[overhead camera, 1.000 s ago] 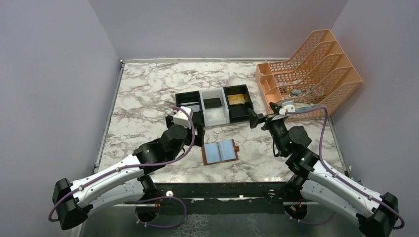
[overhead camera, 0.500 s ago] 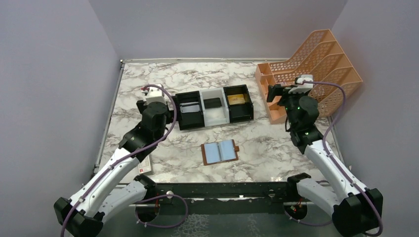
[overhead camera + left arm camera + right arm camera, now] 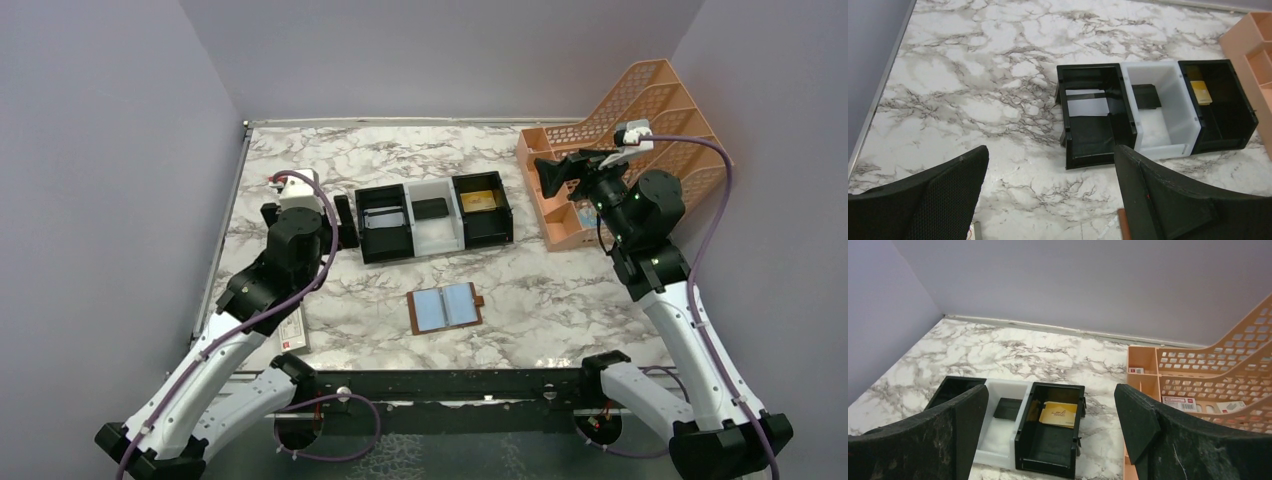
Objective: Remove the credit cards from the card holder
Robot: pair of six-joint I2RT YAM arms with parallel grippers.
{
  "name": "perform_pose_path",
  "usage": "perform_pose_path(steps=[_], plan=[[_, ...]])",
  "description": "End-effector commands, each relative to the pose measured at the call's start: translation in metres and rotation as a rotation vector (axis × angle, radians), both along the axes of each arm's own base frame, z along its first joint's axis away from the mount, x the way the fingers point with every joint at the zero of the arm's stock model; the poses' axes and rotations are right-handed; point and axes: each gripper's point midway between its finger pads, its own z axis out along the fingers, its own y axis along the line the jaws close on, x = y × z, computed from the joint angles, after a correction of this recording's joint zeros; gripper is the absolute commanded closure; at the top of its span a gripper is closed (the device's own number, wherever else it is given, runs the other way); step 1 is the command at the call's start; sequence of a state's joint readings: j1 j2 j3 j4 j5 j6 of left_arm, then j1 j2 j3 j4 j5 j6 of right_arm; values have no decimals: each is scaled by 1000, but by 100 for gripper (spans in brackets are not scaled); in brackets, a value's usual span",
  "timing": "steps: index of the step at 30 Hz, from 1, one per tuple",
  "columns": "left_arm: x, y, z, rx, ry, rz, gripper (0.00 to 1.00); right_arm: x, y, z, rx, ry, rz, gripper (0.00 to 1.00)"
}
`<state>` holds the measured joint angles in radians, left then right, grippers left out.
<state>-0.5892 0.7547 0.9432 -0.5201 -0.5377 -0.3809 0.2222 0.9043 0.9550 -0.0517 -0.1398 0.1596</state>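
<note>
Brown leather card holder (image 3: 446,308) lies open at lower centre of the top view, pockets seemingly bare; credit cards (image 3: 480,201) sit in the tray (image 3: 438,236) above it. Both left gripper (image 3: 1050,155) and right gripper (image 3: 1050,392) gape wide, empty; best parked high, clear of the orange rack (image 3: 640,150).

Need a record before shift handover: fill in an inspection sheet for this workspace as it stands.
Surface: marble table, no spills seen.
Job's things: card holder lies open and flat, no card showing in it; pale card, dark card and gold card lie one per compartment in the tray.
Clutter: orange file rack at the right; white packet by the left arm.
Grippers: left gripper and right gripper open, empty, raised.
Cables: purple cables along both arms, no snag seen.
Surroundings: plain walls on three sides.
</note>
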Motion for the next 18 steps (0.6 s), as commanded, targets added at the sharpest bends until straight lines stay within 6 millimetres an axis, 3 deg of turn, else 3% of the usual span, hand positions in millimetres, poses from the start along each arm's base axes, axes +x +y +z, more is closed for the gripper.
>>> perform_pose_path(steps=[1, 5, 18], plan=[[4, 4, -13, 38, 49, 34, 1, 5, -17, -10, 50, 91, -113, 0], [11, 2, -18, 77, 75, 38, 1, 1, -19, -6, 8, 41, -111, 0], [25, 0, -2, 90, 61, 73, 1, -5, -20, 7, -42, -23, -92, 0]])
